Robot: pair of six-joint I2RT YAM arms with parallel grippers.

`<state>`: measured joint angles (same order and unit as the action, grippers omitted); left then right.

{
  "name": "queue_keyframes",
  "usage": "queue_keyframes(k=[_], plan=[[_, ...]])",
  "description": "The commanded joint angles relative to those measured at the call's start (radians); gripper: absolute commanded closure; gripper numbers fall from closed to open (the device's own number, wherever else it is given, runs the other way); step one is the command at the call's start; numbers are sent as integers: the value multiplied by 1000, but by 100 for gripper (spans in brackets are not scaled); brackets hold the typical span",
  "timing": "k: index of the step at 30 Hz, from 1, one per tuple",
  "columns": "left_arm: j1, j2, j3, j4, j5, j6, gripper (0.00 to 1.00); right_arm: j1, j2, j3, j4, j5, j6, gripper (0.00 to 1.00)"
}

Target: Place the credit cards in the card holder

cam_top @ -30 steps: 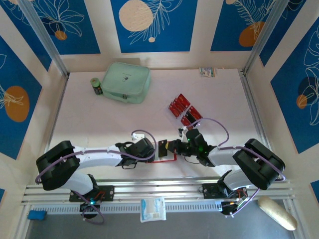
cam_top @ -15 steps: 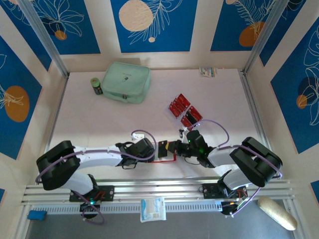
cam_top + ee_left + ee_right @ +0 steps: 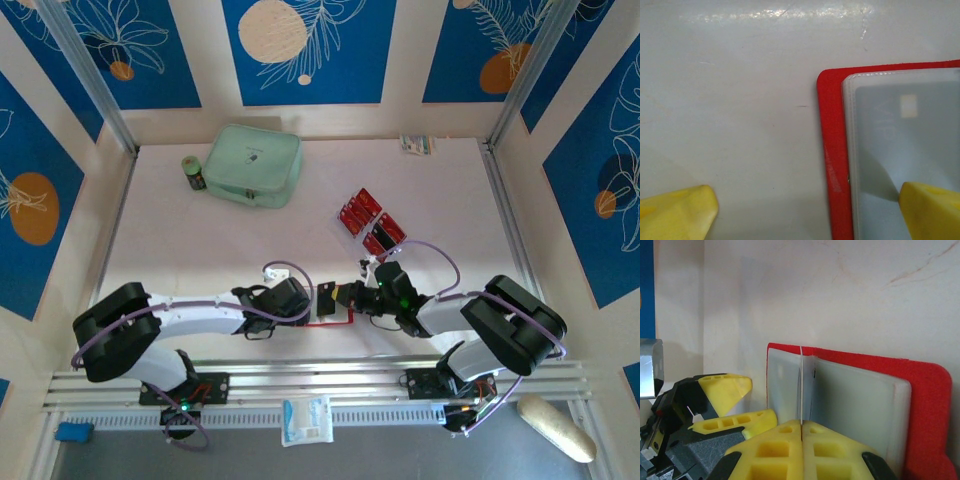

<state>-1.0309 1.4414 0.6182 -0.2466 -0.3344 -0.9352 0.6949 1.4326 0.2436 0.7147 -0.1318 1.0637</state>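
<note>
Holder [image 3: 338, 321]: lies open on the desk [image 3: 240, 240] near its 6 o'clock edge, between the tips of the two arms. It has a red cover [image 3: 832, 165] with pale, clear sleeves [image 3: 900, 150] stacked inside.
Other cards: red with dark bands, lying flat in a loose cluster at 1 o'clock from the holder and apart from it.
Left jaws: spread wide. One yellow fingertip [image 3: 677, 212] is over bare desk at 9 o'clock of the holder's corner. The second fingertip [image 3: 932, 210] is over the top sleeve; I cannot tell whether it touches.
Right jaws: pressed together. The yellow fingertips [image 3: 790, 440] meet on a thin dark card, seen edge-on, which stands up between the sleeves.
Case [image 3: 253, 165]: mint green, at 11 o'clock on the desk, well apart from the holder.
Can [image 3: 193, 172]: small, dark and upright, just beside the case at its 9 o'clock.
Packet [image 3: 417, 144]: small, at the desk's far edge, at 1 o'clock.
</note>
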Motion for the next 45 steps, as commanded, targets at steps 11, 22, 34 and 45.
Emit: queue_keyframes(k=[11, 22, 34, 45], plan=[[0, 34, -46, -41, 22, -25, 3, 14, -21, -21, 8, -2, 6, 100], [-4, 37, -48, -40, 20, -25, 3, 35, 10, -27, 40, 15, 21, 100], [-5, 34, -50, -39, 17, -27, 3, 52, 18, -52, 27, 63, -1, 100], [-7, 32, -52, -38, 16, -30, 3, 57, 38, -47, 18, 64, -17, 100]])
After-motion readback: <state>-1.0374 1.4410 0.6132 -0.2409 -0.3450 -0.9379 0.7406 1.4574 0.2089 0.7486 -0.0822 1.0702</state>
